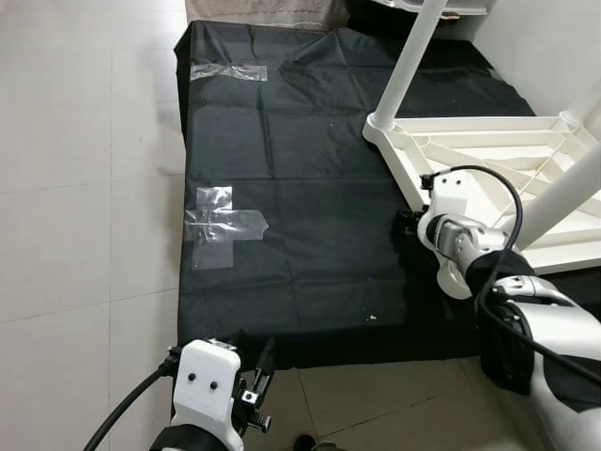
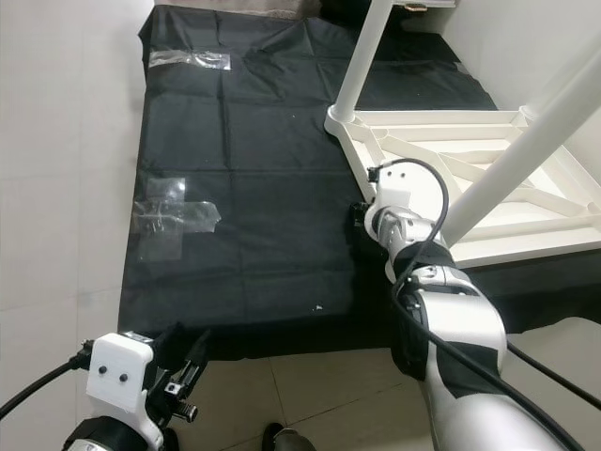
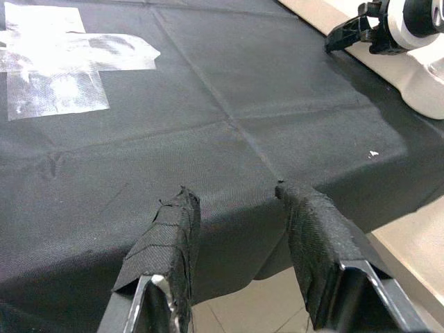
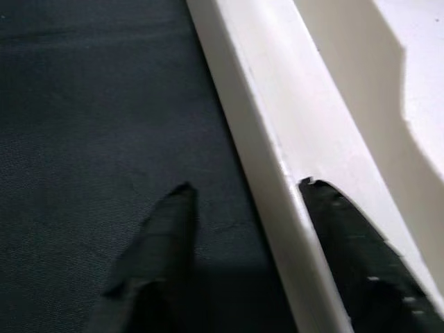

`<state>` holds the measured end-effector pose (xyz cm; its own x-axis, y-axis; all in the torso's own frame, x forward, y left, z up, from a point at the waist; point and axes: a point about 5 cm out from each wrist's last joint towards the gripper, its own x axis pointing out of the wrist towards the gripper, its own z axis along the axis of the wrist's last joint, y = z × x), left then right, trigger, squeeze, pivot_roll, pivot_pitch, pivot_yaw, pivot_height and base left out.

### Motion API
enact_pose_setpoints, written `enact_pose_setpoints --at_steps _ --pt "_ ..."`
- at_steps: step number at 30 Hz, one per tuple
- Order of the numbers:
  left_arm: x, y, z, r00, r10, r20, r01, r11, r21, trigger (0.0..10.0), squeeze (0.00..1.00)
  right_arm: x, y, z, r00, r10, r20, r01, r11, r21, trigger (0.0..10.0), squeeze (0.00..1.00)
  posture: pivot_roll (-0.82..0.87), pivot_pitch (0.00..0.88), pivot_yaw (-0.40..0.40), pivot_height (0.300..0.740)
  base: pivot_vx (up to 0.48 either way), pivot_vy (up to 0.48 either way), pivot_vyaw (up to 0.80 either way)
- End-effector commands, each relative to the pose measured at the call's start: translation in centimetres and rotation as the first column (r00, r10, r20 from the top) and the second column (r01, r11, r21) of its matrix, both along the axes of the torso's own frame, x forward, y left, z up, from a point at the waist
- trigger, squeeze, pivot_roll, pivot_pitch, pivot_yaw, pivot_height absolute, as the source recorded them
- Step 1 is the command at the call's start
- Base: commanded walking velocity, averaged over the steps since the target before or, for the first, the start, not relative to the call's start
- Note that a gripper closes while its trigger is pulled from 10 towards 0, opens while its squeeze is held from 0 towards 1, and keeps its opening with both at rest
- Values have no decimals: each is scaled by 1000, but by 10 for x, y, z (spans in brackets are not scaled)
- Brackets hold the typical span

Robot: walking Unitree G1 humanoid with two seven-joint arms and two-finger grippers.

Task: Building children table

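A white children's table [image 1: 488,141] lies upside down on a black cloth [image 1: 282,188]. One leg [image 1: 408,61] rises at its far corner and another leg [image 1: 563,193] nearer me. My right gripper [image 1: 410,225] is at the table's left rim [image 4: 277,159], open; one finger [image 4: 156,236] is over the cloth, the other finger [image 4: 347,236] over the white underside, the rim between them. My left gripper [image 3: 232,191] stands open with nothing in it, low over the cloth's near edge.
A cross of clear tape [image 1: 218,225] and a tape strip [image 1: 228,71] are stuck on the cloth. White floor tiles [image 1: 84,188] lie to the left and in front. A white wall [image 1: 545,47] stands at the far right.
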<state>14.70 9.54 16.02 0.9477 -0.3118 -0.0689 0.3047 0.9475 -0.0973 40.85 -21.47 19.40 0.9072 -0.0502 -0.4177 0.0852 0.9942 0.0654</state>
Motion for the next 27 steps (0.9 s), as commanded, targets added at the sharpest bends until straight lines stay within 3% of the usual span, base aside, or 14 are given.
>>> enact_pose_setpoints --at_steps 1,5,8,10,13,16,17,20,21,23,24,25,27 --pt "-5 -8 1 1000 -25 -19 25 1000 -16 10000 0 -3 5 -10 997 45 -55 -43 999 29 0 0 101 277 -182 740 0 0 0" --pt "-5 -7 1 1000 -22 -22 22 1000 -15 10000 0 -2 15 -8 986 157 -55 -155 987 34 0 0 103 279 -182 740 0 0 0" --pt "-5 -7 1 1000 -21 -23 21 1000 -15 10000 0 -2 18 -7 982 180 -54 -178 983 48 0 0 103 279 -182 740 0 0 0" --pt "-4 -8 0 999 -21 -26 20 1000 -17 10000 0 -2 26 -5 944 325 -52 -325 946 7 0 0 99 277 -184 740 0 0 0" --pt "-3 -8 0 999 -20 -28 20 1000 -17 10000 0 -2 29 -5 921 385 -58 -387 922 -12 0 0 99 277 -184 740 0 0 0" --pt "-2 -8 -1 999 -20 -29 20 1000 -16 10000 0 -5 34 -9 862 498 -97 -504 862 -50 0 0 97 270 -178 740 0 0 0" --pt "-2 -8 -1 999 -20 -29 20 1000 -16 10000 0 -5 34 -9 862 498 -97 -504 862 -50 0 0 97 270 -178 740 0 0 0" --pt "0 -7 -2 999 -22 -29 21 1000 -13 10000 0 -13 32 -20 739 651 -174 -672 730 -125 0 0 99 265 -174 740 0 0 0" --pt "0 -7 -2 999 -22 -29 21 1000 -13 10000 0 -13 32 -20 739 651 -174 -672 730 -125 0 0 99 265 -174 740 0 0 0" --pt "2 -7 -3 999 -23 -30 23 1000 -11 10000 0 -21 29 -29 632 743 -221 -773 626 -106 0 0 98 260 -169 740 0 0 0" --pt "2 -7 -3 999 -23 -30 23 1000 -11 10000 0 -21 29 -29 632 743 -221 -773 626 -106 0 0 98 260 -169 740 0 0 0" --pt "2 -7 -3 999 -23 -30 23 1000 -10 10000 0 -24 28 -32 597 767 -234 -800 592 -99 0 0 98 260 -169 740 0 0 0" --pt "3 -6 -4 999 -25 -30 25 1000 -8 10000 0 -36 23 -39 463 846 -264 -882 468 -49 0 0 99 253 -160 740 0 0 0"
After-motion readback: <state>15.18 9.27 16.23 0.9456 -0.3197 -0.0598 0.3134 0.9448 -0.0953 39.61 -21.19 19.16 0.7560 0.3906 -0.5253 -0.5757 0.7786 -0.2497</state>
